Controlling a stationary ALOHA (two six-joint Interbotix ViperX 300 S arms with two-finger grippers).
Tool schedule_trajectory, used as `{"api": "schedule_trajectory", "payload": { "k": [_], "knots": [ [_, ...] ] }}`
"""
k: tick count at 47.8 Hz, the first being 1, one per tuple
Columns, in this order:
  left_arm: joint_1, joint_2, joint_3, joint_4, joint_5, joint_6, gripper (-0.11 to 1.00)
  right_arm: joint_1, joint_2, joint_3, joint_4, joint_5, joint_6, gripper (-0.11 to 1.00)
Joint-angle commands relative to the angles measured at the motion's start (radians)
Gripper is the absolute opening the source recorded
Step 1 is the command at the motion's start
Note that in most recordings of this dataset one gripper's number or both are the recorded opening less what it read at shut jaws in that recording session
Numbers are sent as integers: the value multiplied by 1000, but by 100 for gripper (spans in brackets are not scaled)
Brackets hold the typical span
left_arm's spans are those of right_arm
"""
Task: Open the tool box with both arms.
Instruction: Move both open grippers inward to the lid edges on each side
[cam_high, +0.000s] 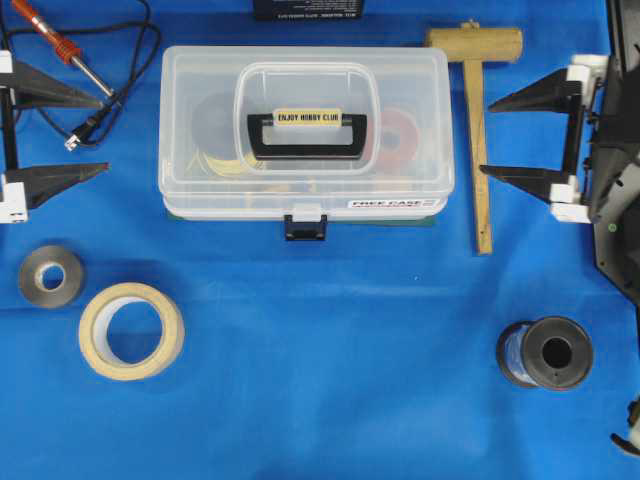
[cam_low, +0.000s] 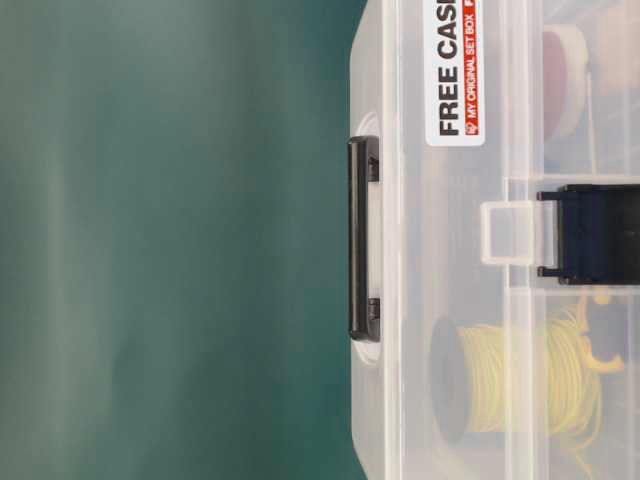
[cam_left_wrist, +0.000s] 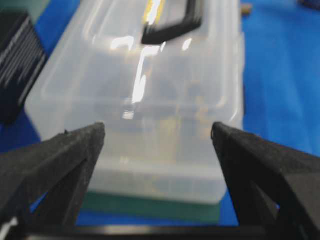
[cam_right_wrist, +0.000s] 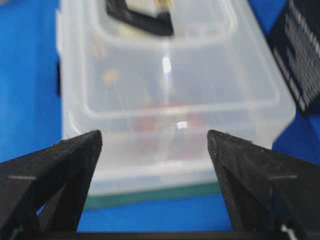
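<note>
The large clear plastic rectangular tool box (cam_high: 306, 130) is sitting near the far edge of the blue table surface (cam_high: 330, 350), about midway along it, its lid lying closed and its black front latch (cam_high: 305, 226) facing the near edge. Its black handle (cam_high: 307, 137) is lying flat on the lid.

The black left gripper (cam_high: 106, 135) with pointed triangular fingers is hovering at the left edge, its jaws spread wide and gripping nothing, tips pointing at the box's left end but staying apart from it. The black right gripper (cam_high: 487, 138) is mirroring this at the right edge, jaws likewise released and empty, just beside the wooden mallet (cam_high: 477, 110) lying between it and the box.

In the left wrist view the box's end is filling the gap between the spread fingers (cam_left_wrist: 65, 155); the right wrist view is showing the same between its fingers (cam_right_wrist: 250, 165).
</note>
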Motion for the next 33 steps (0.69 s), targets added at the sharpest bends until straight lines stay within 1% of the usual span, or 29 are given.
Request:
{"api": "schedule_trajectory", "payload": {
  "k": [1,7,15,25,33],
  "knots": [
    [18,34,2,-3,-9,-6,90,-21,44,-8,3,-3,2,83],
    [38,78,6,-3,-15,-11,90,-43,112,-8,3,-6,2,83],
    [44,133,8,-2,-26,-11,90,-49,179,-14,3,-3,2,83],
    [57,181,5,-3,-32,-11,90,-49,199,-18,3,-8,2,83],
    [60,218,0,-3,-97,-11,90,-48,202,-21,5,-17,2,83]
  ]
}}
